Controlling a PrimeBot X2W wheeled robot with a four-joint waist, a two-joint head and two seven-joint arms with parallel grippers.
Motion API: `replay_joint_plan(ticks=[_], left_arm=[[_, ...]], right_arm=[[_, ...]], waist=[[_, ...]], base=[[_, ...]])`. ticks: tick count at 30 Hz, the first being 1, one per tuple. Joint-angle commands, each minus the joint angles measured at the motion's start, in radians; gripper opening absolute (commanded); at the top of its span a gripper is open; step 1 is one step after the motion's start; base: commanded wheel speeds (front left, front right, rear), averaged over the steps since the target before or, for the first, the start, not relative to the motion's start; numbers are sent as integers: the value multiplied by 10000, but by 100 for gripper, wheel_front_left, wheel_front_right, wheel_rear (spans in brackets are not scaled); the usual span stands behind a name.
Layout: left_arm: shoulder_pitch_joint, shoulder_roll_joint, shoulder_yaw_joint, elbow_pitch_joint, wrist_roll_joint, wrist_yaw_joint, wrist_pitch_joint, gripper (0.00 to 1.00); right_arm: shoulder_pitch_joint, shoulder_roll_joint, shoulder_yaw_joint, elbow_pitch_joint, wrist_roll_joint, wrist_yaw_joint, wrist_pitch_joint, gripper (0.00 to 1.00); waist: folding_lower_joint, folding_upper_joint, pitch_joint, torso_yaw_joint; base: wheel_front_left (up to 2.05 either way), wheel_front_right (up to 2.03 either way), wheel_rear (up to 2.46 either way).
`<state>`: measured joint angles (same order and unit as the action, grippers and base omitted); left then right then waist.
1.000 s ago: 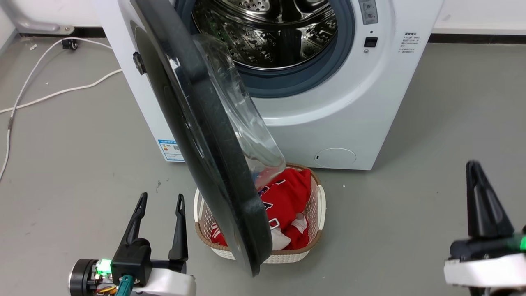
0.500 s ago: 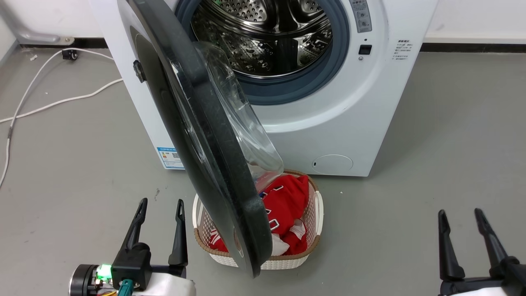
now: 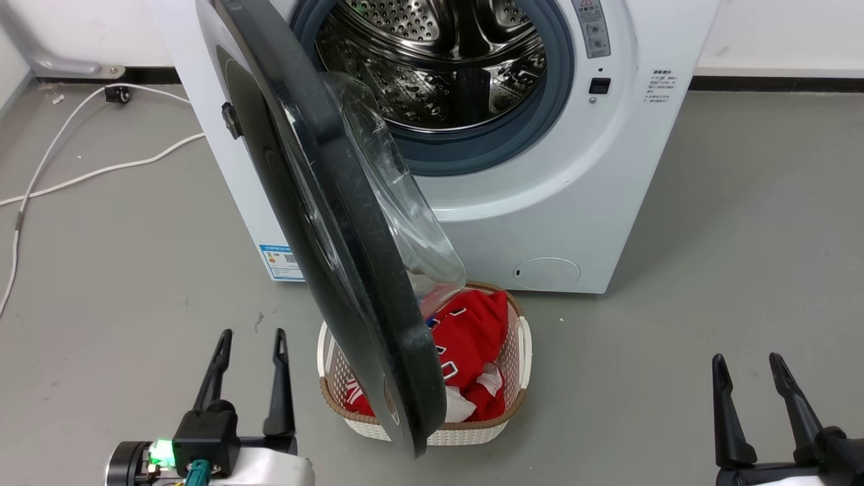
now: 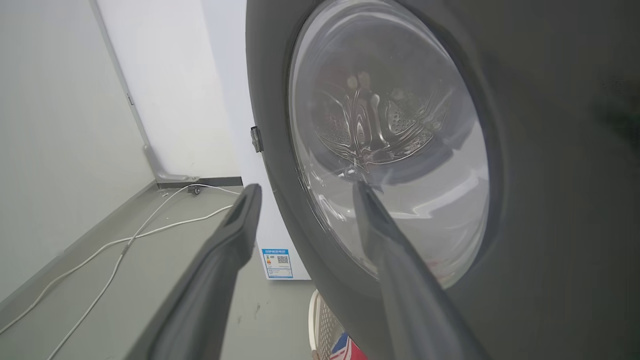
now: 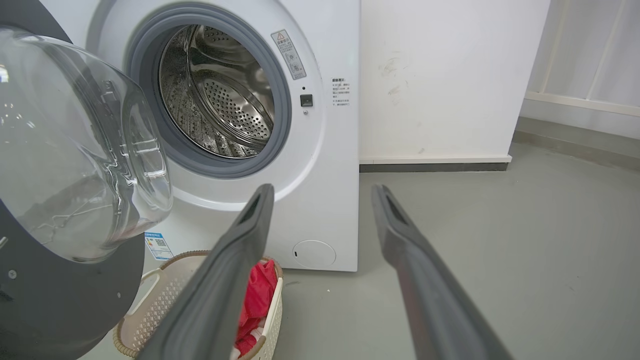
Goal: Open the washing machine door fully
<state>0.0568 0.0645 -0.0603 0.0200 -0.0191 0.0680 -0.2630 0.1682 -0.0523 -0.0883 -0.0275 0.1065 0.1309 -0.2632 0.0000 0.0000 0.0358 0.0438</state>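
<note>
Door [image 3: 358, 283] hangs roughly half open off the left edge of the washer [image 3: 553, 202], over the basket [image 3: 525, 337]. I judge more swing is needed. Left claw [image 3: 252, 333] and right claw [image 3: 746, 358] are spread, empty.

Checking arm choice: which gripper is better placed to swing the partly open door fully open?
Probably left: the left gripper is open close beside the washing machine door; the right gripper, also open, sits farther, past the basket.
</note>
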Motion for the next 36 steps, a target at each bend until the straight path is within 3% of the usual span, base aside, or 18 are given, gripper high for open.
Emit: replay_joint_plan(ticks=[1,10,17,27,36], left_arm=[[74,-2,30,-41,18,33,-28,0],[-702,160,661,-1617,92,196,-26,0],[-1514,446,435,-3591,537,285,-26,0],[-2473,734,-1845,-5573,1174,-147,-25,0],[-2671,680,-4099,-5220,1382,-760,-20,0]], right_arm=[[70,38,28,15,73,-2,-20,100],[-8,38,32,-63,313,-2,-20,100],[-67,37,100,3,360,-2,-20,100],[-37,37,205,85,407,-2,-20,100],[-66,36,260,131,365,-2,-20,100]], waist=[[0,0,-13,-10],[0,0,-18,1],[0,0,-39,-61],[0,0,-131,-96],[0,0,-143,-174]], base=[[0,0,0],[0,0,0],[0,0,0],[0,0,0],[0,0,0]])
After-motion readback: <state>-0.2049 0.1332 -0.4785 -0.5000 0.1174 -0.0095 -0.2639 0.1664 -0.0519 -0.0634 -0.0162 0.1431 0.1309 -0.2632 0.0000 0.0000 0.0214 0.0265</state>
